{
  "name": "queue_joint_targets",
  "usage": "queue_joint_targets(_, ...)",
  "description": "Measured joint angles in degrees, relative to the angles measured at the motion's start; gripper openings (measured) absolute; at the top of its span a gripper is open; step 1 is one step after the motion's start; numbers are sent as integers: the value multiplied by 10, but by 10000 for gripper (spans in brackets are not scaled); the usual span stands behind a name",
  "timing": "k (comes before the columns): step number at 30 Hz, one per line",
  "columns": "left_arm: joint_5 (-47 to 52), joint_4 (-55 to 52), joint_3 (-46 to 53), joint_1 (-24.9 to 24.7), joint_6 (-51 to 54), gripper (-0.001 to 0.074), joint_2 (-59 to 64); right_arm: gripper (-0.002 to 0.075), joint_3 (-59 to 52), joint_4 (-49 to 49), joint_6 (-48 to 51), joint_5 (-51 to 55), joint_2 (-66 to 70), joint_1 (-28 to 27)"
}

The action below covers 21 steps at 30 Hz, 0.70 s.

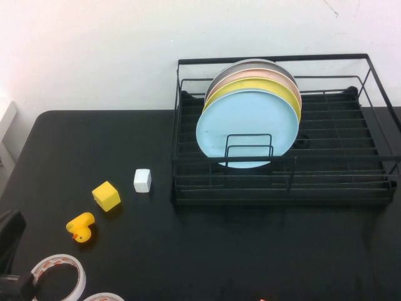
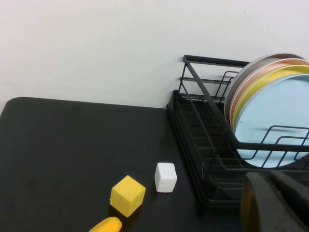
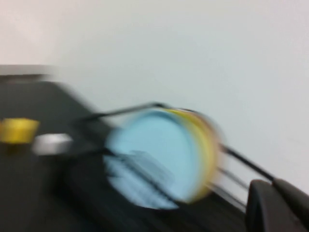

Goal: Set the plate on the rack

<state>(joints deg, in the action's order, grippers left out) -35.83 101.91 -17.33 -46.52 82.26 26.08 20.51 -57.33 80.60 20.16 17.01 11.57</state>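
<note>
The light blue plate (image 1: 247, 125) stands upright in the black wire rack (image 1: 282, 188), at the front of a stack. Behind it stand a yellow plate (image 1: 276, 88), a pink plate (image 1: 263, 75) and a grey one. The plate also shows in the left wrist view (image 2: 270, 116) and, blurred, in the right wrist view (image 3: 149, 154). My left gripper (image 2: 270, 176) is shut and empty, high above the table's near left corner (image 1: 9, 238), far from the rack (image 2: 193, 121). My right gripper (image 3: 271, 186) is shut and empty, away from the plate; it does not show in the high view.
On the black table left of the rack lie a white cube (image 1: 143, 180), a yellow cube (image 1: 106, 195) and a yellow toy duck (image 1: 81, 226). Tape rolls (image 1: 59, 276) lie at the near left edge. The rack's right half holds no plates.
</note>
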Motion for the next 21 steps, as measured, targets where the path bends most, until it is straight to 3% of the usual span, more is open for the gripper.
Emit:
queue_joint_targets(7, 0, 0, 0, 0, 0, -2, 0, 0, -75, -10, 0, -240, 0, 0)
queue_joint_targets(11, 0, 0, 0, 0, 0, -2, 0, 0, -117, -8, -2, -285, -17, 0)
queue_joint_targets(13, 0, 0, 0, 0, 0, -2, 0, 0, -140, 50, -40, -296, -36, 0)
queue_joint_targets(15, 0, 0, 0, 0, 0, -1, 0, 0, -164, 158, -147, -315, -60, -4)
queue_joint_targets(17, 0, 0, 0, 0, 0, -1, 0, 0, -185, 308, -329, -320, -83, -17)
queue_joint_targets(19, 0, 0, 0, 0, 0, -2, 0, 0, -197, 452, -512, -297, -107, -44)
queue_joint_targets(21, 0, 0, 0, 0, 0, -1, 0, 0, -200, 555, -633, -249, -128, -74)
